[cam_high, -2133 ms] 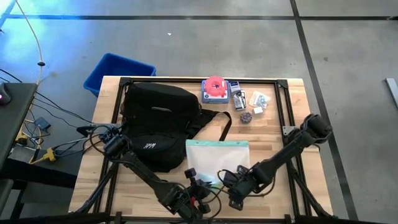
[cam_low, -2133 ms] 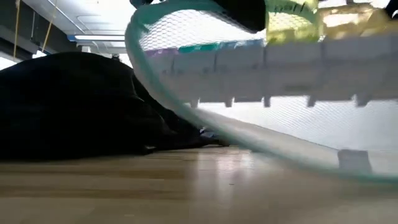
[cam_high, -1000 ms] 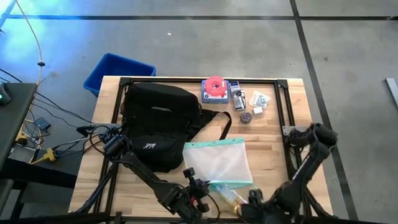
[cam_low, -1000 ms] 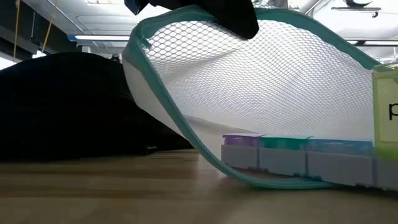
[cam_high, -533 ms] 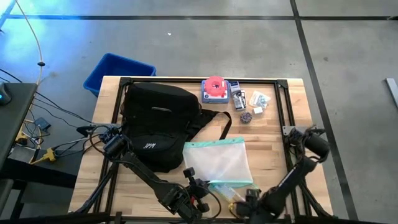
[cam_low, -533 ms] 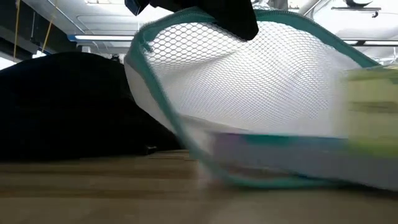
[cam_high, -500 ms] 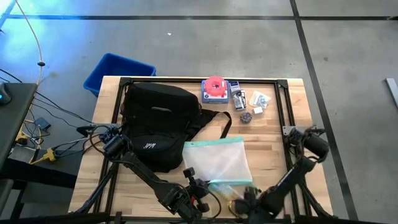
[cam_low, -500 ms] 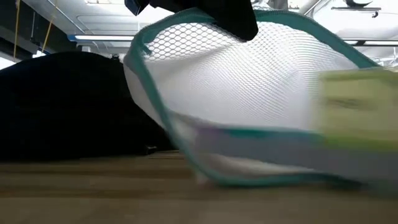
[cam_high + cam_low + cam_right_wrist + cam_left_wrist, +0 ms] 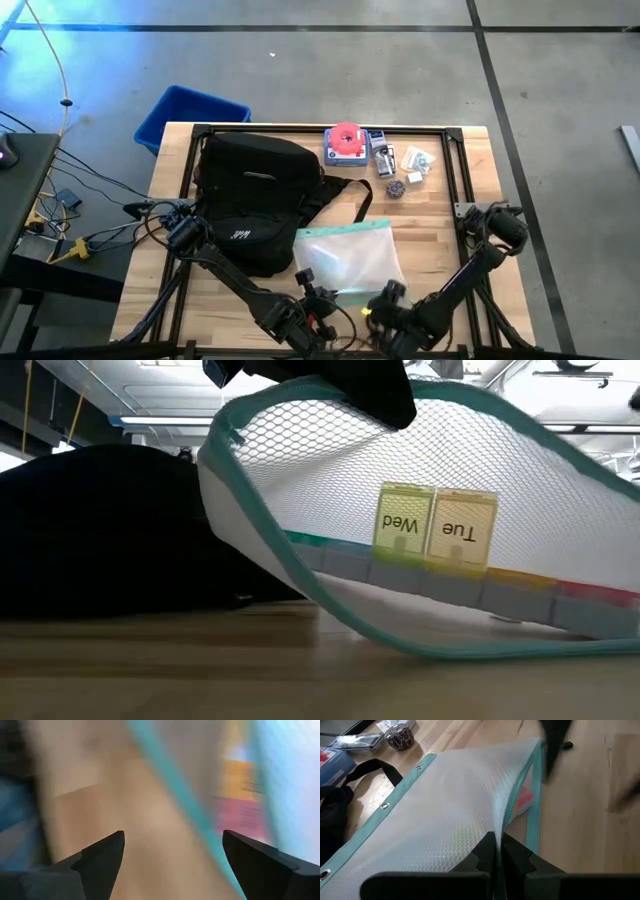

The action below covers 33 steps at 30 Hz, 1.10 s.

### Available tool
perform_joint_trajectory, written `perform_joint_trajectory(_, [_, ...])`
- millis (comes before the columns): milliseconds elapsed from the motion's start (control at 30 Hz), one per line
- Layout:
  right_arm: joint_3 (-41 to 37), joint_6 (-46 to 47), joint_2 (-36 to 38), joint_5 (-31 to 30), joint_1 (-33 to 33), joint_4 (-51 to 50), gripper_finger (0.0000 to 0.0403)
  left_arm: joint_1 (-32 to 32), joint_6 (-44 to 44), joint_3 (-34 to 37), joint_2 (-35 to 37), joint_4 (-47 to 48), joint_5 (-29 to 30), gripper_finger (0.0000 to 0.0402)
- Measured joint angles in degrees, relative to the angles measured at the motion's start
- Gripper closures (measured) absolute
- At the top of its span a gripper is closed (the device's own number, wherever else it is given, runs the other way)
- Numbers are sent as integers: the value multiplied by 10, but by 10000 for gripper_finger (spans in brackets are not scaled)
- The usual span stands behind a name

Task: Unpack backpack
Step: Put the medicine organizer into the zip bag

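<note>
Black fabric identifies the backpack (image 9: 255, 200), which is laid on the wooden table (image 9: 440, 215) toward 9 o'clock from the table centre, with one strap (image 9: 350, 190) trailed out toward 3 o'clock. In the low view it is seen as a dark mound (image 9: 100, 530) behind the pouch.

A white mesh pouch (image 9: 350, 262) with a teal zip edge is positioned just beside the backpack, toward 6 o'clock from the table centre. Its near edge is pinched by the left gripper (image 9: 497, 851), whose fingers are fully closed on the mesh, and that edge is raised off the table. Through the mesh, a weekly pill organiser (image 9: 440, 530) is seen in the low view, with the lids marked "Wed" and "Tue" shown upside down.

The right gripper (image 9: 385, 300) is located at the table's 6 o'clock edge, at the pouch's near right corner. Its fingers (image 9: 102, 857) are spread wide with nothing held between them; the teal edge is crossed in front of them, heavily blurred.

A red and blue package (image 9: 346, 144) and several small items (image 9: 405, 165) are grouped at 12 o'clock. A blue bin (image 9: 190, 115) is placed on the floor off the table's 10 o'clock corner.
</note>
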<state>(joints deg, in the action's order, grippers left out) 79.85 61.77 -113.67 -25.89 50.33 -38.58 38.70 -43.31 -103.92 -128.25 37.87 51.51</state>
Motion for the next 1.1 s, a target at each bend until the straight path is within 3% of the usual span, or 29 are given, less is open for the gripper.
perform_joint_trajectory(167, [-25, -41, 0, 17, -13, 97, 83, 0, 0, 0, 0, 0, 0, 402])
perform_joint_trajectory(333, [-71, 71, 0, -8, -47, 55, 83, 2, 0, 0, 0, 1, 0, 402])
perform_joint_trajectory(533, [-73, 127, 0, -183, -49, 12, 83, 3, 0, 0, 0, 4, -1, 402])
perform_joint_trajectory(600, [-60, 114, 0, -194, -48, 4, 83, 3, 0, 0, 0, 5, -3, 402])
perform_joint_trajectory(733, [-46, 62, 0, -155, -47, 11, 82, 4, 0, 0, 0, 5, -4, 402])
perform_joint_trajectory(933, [-43, -79, 0, -13, -45, 100, 82, 4, 0, 0, 0, 5, -4, 402])
perform_joint_trajectory(1100, [-43, -121, 0, 3, -66, 108, 82, 4, 0, 0, 0, 5, -4, 402])
